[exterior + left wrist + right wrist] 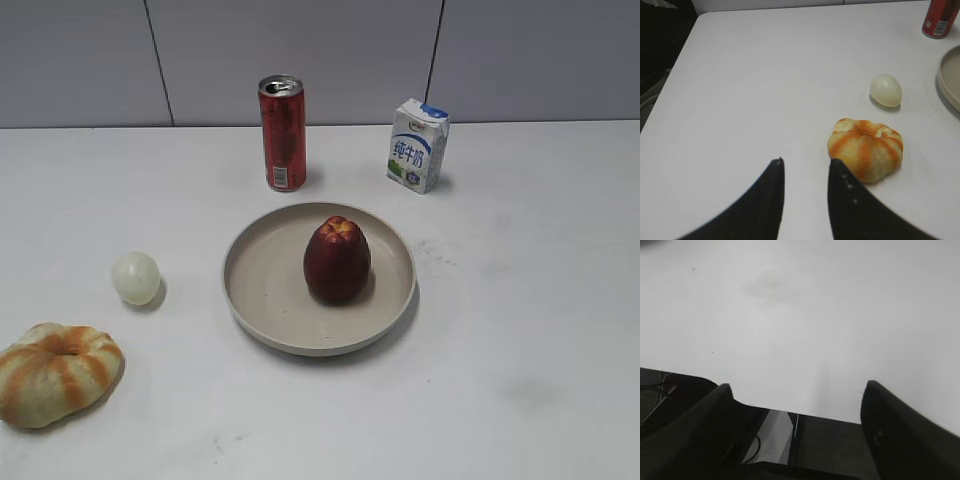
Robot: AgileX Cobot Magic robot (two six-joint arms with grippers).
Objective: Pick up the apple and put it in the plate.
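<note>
The dark red apple (pixel 337 260) stands upright inside the beige plate (pixel 262 290) at the table's middle. Neither gripper shows in the exterior view. In the left wrist view my left gripper (pixel 805 161) is open and empty above the white table, just left of an orange-striped bun (pixel 866 148); the plate's rim (pixel 949 80) shows at the right edge there. In the right wrist view my right gripper (pixel 796 386) is wide open and empty over the table's near edge; the apple is out of view there.
A red can (pixel 283 133) and a milk carton (pixel 418 145) stand behind the plate. A pale round ball (pixel 136 278) and the striped bun (pixel 58 372) lie at the left. The ball (pixel 885 90) and can (pixel 940 19) also show in the left wrist view.
</note>
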